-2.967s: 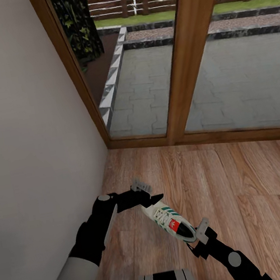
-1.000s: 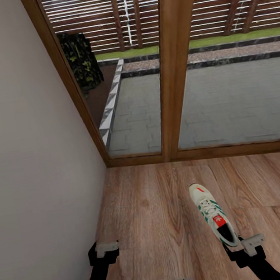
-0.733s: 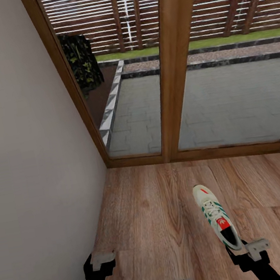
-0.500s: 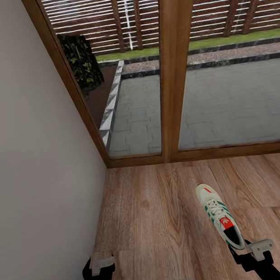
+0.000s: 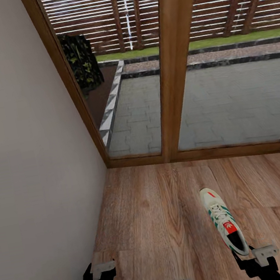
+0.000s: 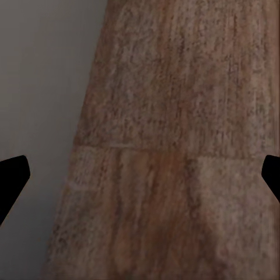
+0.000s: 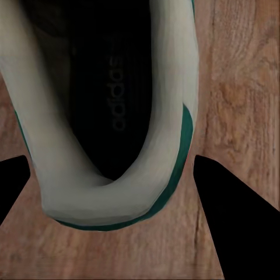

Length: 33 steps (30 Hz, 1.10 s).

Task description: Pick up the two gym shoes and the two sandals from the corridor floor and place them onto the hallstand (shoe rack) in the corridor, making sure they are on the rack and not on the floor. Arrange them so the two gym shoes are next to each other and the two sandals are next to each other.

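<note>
One gym shoe (image 5: 224,226), white with green stripes and a red tongue patch, hangs just above the corridor floor (image 5: 160,200), toe pointing toward the glass doors. My right gripper (image 5: 251,252) is shut on its heel. In the right wrist view the heel rim (image 7: 111,198) sits between the two dark fingers (image 7: 233,221). My left gripper (image 5: 101,271) is low at the left near the wall, open and holding nothing. In the left wrist view its fingers (image 6: 11,175) stand far apart over bare planks. The sandals and the hallstand are out of view.
A plain wall (image 5: 32,154) runs along the left. Wood-framed glass doors (image 5: 176,83) close the corridor ahead, with a paved yard and slatted fence behind. Open plank floor lies between the two arms and up to the door sill.
My right gripper has carried the shoe rightward and nearer, its toe swinging toward the doors. The left gripper left the shoe's toe and drew back low by the wall. The view tilted up.
</note>
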{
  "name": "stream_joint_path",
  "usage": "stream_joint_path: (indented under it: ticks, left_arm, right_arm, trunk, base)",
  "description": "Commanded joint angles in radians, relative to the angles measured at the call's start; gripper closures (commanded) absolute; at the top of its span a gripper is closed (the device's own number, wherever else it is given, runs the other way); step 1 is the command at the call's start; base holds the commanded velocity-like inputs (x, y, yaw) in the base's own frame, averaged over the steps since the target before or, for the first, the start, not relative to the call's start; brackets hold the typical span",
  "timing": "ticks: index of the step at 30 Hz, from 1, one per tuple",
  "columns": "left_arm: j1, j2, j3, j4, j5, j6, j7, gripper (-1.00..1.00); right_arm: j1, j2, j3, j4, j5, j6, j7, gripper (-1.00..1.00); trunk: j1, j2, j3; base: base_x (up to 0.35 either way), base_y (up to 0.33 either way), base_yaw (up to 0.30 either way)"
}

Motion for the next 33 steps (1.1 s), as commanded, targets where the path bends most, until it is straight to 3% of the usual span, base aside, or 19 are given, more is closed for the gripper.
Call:
stream_joint_path:
  ticks: [1, 9, 27, 33]
  left_arm:
    - [-0.001, 0.001, -0.009, 0.001, 0.005, -0.003, 0.007, -1.00]
    - [-0.001, -0.001, -0.011, 0.001, 0.001, -0.003, 0.007, -1.00]
    - [-0.001, -0.002, -0.012, 0.001, 0.003, -0.003, 0.007, -1.00]
    - [-0.001, -0.002, -0.011, 0.001, 0.005, -0.003, 0.008, -1.00]
  right_arm:
    - [-0.001, 0.000, -0.010, 0.003, 0.007, -0.006, 0.007, 1.00]
    - [-0.001, -0.001, -0.044, 0.007, 0.008, -0.007, 0.008, 1.00]
    - [-0.001, 0.008, -0.047, 0.029, 0.007, -0.011, 0.007, 1.00]
    - [-0.001, 0.008, -0.047, 0.030, 0.007, -0.011, 0.007, 1.00]
  trunk:
    - [0.000, 0.000, -0.001]
    - [0.000, 0.000, -0.001]
    - [0.000, 0.000, 0.000]
    - [0.000, 0.000, 0.003]
  base:
    - [0.000, 0.000, 0.000]
    - [0.040, -0.046, 0.000]
    - [0.069, -0.239, 0.003]
    - [0.000, -0.274, 0.178]
